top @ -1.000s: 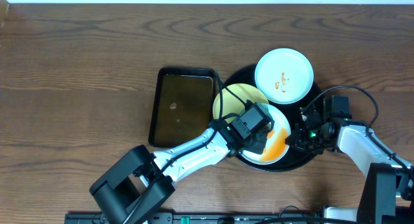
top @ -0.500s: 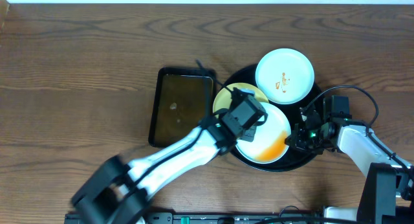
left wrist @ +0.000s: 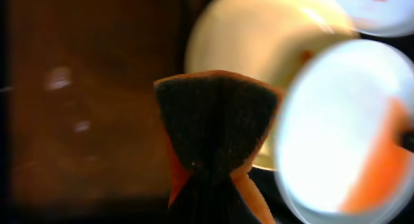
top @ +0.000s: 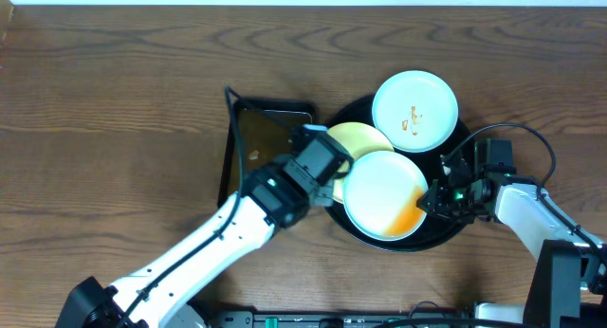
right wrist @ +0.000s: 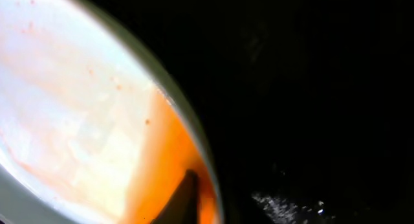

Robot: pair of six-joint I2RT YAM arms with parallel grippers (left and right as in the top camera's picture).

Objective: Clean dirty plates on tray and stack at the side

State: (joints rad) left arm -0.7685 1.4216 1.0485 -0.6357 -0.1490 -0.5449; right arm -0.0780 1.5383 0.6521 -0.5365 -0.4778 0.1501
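Left gripper [top: 319,163] pinching sponge [left wrist: 213,117], just left of cream plate [top: 358,138].
Right gripper [top: 437,197] at smeared plate [top: 377,188] right rim, on tray [top: 446,229]; grip unclear.

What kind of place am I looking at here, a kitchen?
Likely a robot test bench staged as a dishwashing station: two robot arms, sauce-smeared plates on a black tray, a sponge in the left claw.

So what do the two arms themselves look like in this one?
Both match: white shells on the long links, black joints. The left arm ends in a boxy black left gripper; the right arm ends in a black right gripper, with a thin black cable looping above its wrist. No markings are legible.
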